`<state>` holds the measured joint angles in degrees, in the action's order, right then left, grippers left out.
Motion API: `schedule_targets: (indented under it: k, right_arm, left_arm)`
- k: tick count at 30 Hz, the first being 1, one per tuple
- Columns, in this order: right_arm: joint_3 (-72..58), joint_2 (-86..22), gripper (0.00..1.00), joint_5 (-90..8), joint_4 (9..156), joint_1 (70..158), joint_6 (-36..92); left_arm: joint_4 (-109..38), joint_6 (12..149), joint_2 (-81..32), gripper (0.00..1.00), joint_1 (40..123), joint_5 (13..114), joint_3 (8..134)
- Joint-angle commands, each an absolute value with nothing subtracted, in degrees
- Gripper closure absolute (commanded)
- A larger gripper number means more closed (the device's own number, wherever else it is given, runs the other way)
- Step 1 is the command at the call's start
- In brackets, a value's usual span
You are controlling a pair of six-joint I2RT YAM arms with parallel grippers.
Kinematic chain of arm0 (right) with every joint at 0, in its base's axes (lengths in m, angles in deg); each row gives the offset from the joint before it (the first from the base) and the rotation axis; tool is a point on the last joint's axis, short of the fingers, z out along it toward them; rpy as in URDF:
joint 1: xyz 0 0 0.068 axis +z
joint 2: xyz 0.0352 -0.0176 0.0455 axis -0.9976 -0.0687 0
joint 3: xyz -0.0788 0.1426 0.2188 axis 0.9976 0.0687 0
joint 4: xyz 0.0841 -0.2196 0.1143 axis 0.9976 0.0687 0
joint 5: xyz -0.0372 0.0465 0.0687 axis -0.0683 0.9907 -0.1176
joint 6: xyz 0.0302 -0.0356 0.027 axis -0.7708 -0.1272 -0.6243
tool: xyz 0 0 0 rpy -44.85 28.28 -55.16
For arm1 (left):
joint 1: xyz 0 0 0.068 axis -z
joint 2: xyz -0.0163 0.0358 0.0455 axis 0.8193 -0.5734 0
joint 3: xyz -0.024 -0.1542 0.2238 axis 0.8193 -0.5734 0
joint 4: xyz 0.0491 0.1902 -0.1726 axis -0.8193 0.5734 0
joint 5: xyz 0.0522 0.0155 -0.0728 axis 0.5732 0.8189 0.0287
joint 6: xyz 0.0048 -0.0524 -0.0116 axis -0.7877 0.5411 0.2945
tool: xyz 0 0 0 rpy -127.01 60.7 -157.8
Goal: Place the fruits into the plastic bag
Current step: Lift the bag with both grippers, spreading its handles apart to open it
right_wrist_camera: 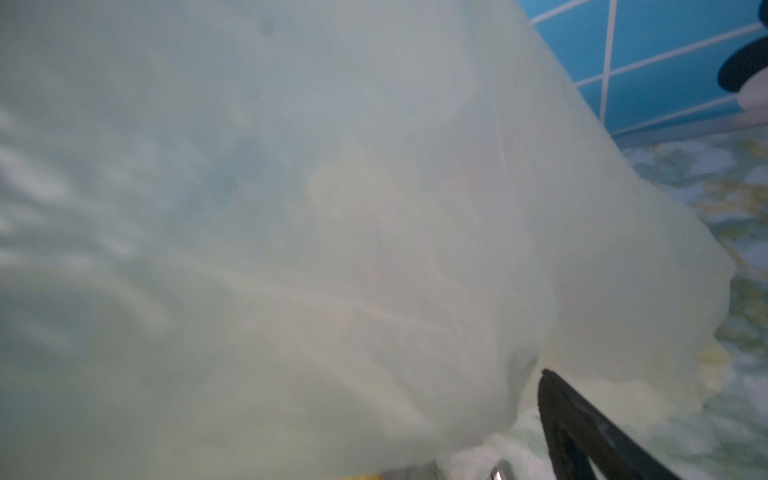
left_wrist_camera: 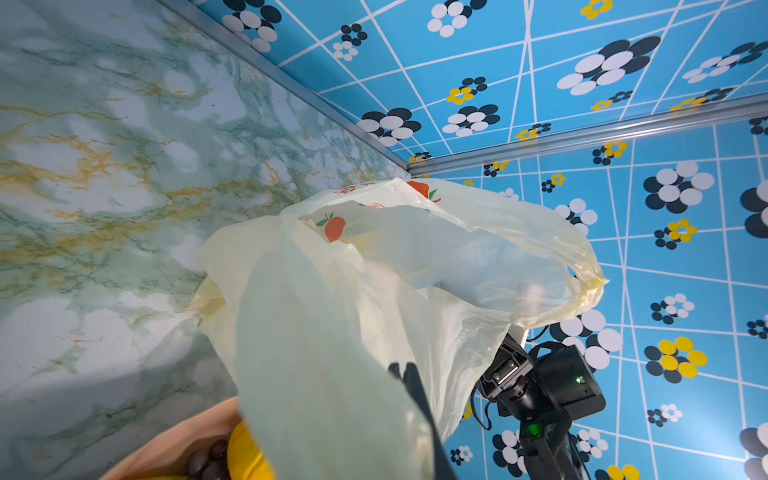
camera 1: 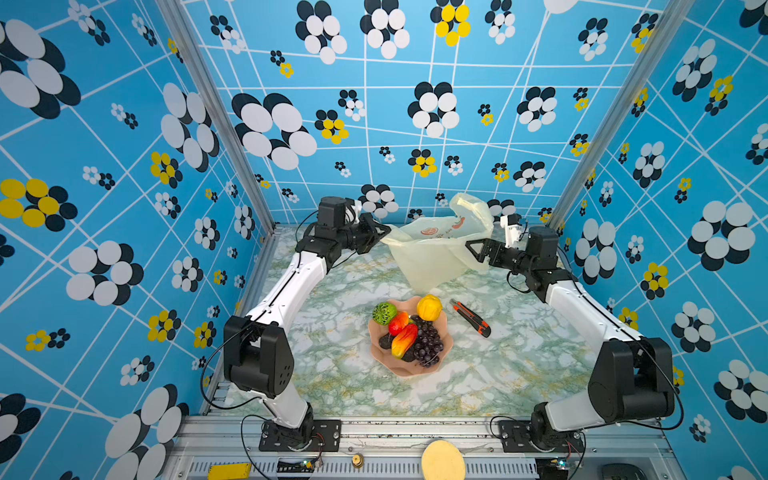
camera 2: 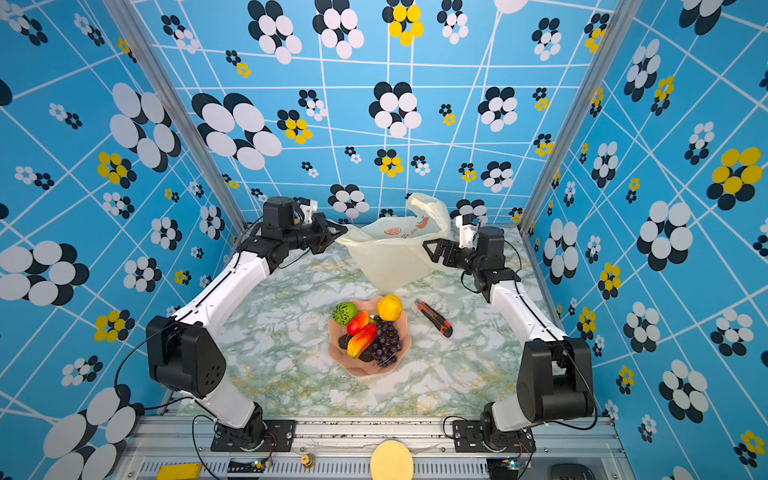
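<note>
Cream translucent plastic: the bag [camera 1: 432, 253] hangs at the far side of the desk [camera 1: 332, 361], between the two arms. Its mouth faces upward, and it is printed with orange fruit and red text. The left jaws are clenched on the bag's left edge, which tapers to a point there. The right jaws stand apart just beside the bag's right side; film lies against them, and no pinch shows. One handle loop [camera 1: 478, 212] stands free above the right jaws. In the right wrist view the blurred film fills nearly the whole picture, with one black finger [right_wrist_camera: 552, 395] at its edge.

All fruits [camera 1: 409, 332] lie outside the bag, heaped in a pink dish [camera 1: 415, 372] at mid-desk, nearer than the bag. They are a lemon [camera 1: 429, 306], green ball [camera 1: 384, 312], strawberry [camera 1: 398, 322], mango [camera 1: 404, 340] and grapes [camera 1: 428, 343], with black ovals [camera 1: 384, 341] partly hidden beneath. A red-and-black knife [camera 1: 471, 318] lies aslant on the desk just right of the dish, not touching it.
</note>
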<state>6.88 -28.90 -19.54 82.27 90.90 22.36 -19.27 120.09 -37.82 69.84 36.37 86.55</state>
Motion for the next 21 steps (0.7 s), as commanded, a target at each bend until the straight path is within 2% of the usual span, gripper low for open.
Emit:
schedule_targets:
  k: [1,7,10,17,21]
  right_arm:
    - [2.6,-23.8,0.01,-24.3,97.3,90.9,21.3]
    - [-5.4,-19.4,0.01,-28.2,110.2,92.2,26.4]
    - [-11.0,-19.0,0.01,-35.9,116.6,96.5,29.8]
    - [-21.4,-23.5,0.01,-41.3,124.0,99.4,37.0]
    - [-28.1,-26.9,0.01,-51.0,128.7,102.9,41.9]
  left_arm:
    - [-10.2,111.5,-39.7,1.0,71.1,38.1,91.0]
    - [-7.6,109.1,-41.3,1.0,73.3,37.1,95.3]
    - [-6.5,107.9,-42.2,1.0,74.3,36.6,97.3]
    - [-5.8,107.6,-43.3,1.0,75.4,35.3,99.3]
    - [-5.3,107.2,-43.1,1.0,75.8,35.0,99.2]
